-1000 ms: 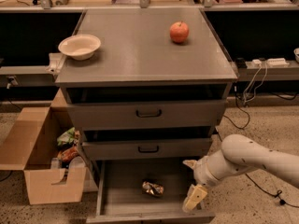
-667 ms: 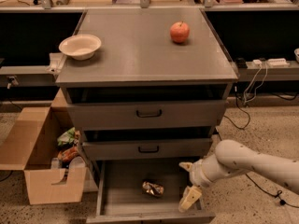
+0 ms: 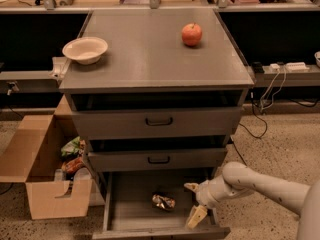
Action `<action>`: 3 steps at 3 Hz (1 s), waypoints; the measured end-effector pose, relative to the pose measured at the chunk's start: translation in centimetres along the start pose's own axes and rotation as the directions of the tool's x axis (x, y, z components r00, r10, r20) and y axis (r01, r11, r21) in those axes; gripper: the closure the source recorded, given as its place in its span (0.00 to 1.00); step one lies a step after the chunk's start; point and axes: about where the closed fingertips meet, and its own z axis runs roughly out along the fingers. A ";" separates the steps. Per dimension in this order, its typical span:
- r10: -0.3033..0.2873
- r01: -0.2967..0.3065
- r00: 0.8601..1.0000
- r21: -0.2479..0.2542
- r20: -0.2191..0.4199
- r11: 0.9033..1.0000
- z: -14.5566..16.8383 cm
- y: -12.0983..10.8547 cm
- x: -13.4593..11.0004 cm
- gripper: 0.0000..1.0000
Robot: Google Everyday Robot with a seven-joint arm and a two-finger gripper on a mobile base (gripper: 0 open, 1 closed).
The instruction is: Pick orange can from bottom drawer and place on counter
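Observation:
The orange can (image 3: 163, 201), small, shiny and dented, lies on the floor of the pulled-out bottom drawer (image 3: 131, 210). My gripper (image 3: 194, 202) reaches in from the right over the drawer's right part, just right of the can and not touching it. Its fingers are spread apart, one pale fingertip (image 3: 196, 216) near the drawer's front and one further back. The gripper is open and empty. The grey counter (image 3: 150, 59) is the top of the cabinet above.
A red-orange apple (image 3: 191, 34) and a pale bowl (image 3: 85, 49) sit on the counter. Two shut drawers with black handles (image 3: 159, 121) are above the open one. An open cardboard box (image 3: 37, 159) with clutter stands on the floor at left. Cables (image 3: 260, 109) trail at right.
My gripper has moved left inside the bottom drawer, closer to the can. The can, apple and bowl have not moved.

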 end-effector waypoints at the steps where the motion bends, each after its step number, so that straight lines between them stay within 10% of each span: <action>1: 0.010 -0.007 0.998 -0.046 0.060 0.999 3.8 -1.4 1.7 0.00; 3: -0.013 0.013 0.998 0.002 0.060 1.000 6.2 -4.0 1.9 0.00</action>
